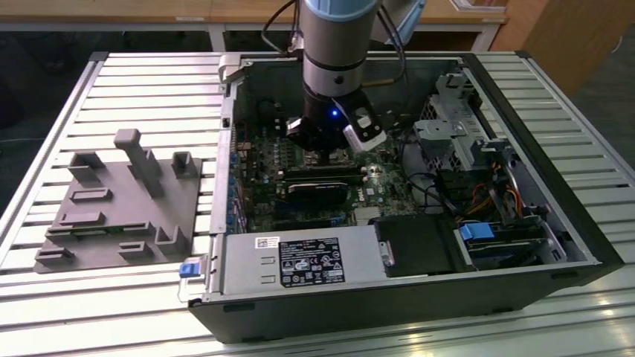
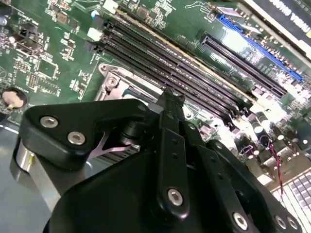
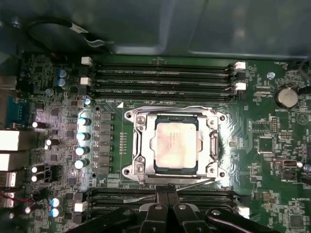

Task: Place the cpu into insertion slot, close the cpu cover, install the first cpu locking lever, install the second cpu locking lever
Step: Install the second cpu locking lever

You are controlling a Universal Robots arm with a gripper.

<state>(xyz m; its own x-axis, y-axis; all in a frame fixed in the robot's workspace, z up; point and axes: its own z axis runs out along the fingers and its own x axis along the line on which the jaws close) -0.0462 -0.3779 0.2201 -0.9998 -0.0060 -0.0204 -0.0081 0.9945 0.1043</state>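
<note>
The cpu (image 3: 176, 144) is sitting in the insertion slot (image 3: 146, 167) with the cpu cover (image 3: 212, 145) lying closed over its edges, a square of silver top showing through the cover's opening. The gripper (image 3: 167, 194) is hovering just beside the slot, on the side facing the nearer row of memory slots (image 3: 160, 77), its fingers (image 3: 162, 200) pressed together and holding nothing. A thin wire lever (image 3: 170, 183) is lying along that edge of the cover. Risk, as I judge it: the closed tips could slip off the springy wire and scrape the green board (image 3: 272, 145)
</note>
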